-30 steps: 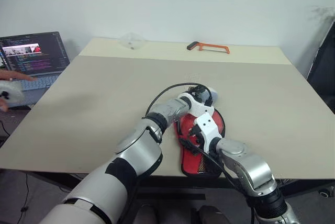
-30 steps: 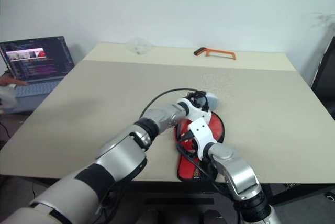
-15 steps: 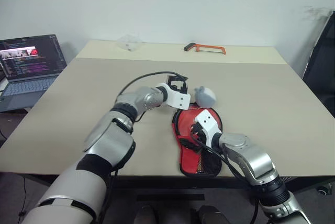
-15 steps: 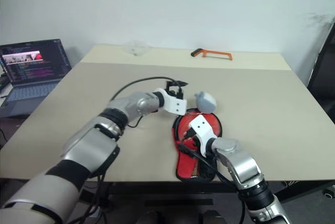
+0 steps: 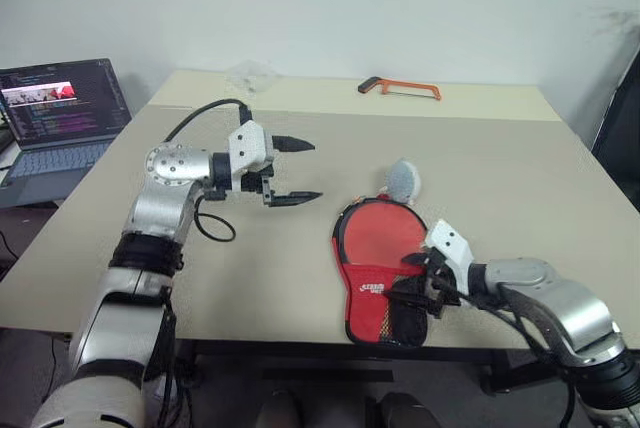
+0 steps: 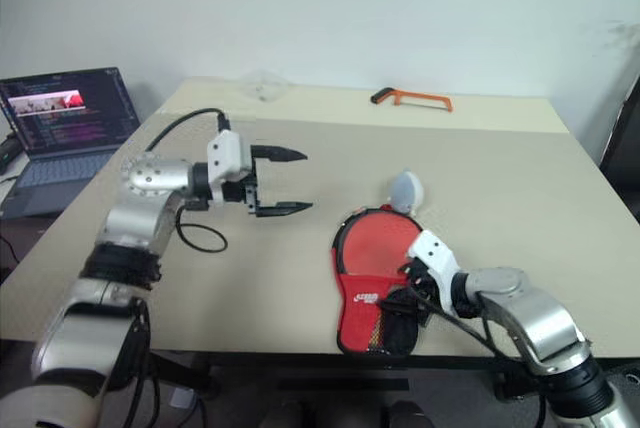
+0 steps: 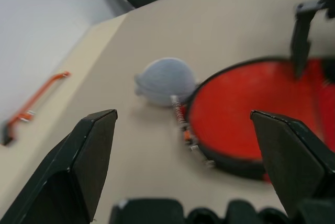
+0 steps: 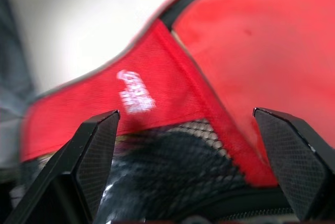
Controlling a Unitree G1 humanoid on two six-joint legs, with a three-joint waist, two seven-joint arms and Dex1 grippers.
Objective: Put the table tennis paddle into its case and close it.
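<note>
1. Red fabric with black edging makes up the soft paddle-shaped zip case (image 5: 380, 273), which lies flat near the front edge of the beige counter (image 5: 480, 168).
2. Its round end points away from the robot; a white logo and a black mesh pocket sit at the narrow near end.
3. Whether the table tennis paddle is inside cannot be told; no separate bat shows on the counter.
4. A small grey-white oval pendant (image 5: 404, 180) rests just past the round end; the left wrist view shows the thin chain (image 7: 180, 116) joining it to the case rim, a detail the head views do not resolve.
5. The left gripper (image 5: 295, 170) hangs above the counter, well apart from the case, pointing toward it with its black fingers spread wide and nothing between them.
6. The right gripper (image 5: 418, 293) sits at the mesh-pocket end, fingers spread; the right wrist view shows the logo and mesh between them, ungripped.
7. At the far edge lie an orange-handled hacksaw (image 5: 400, 89) and a clear crumpled plastic piece (image 5: 246, 75).
8. An open dark laptop (image 5: 62, 113) stands off the left side.
</note>
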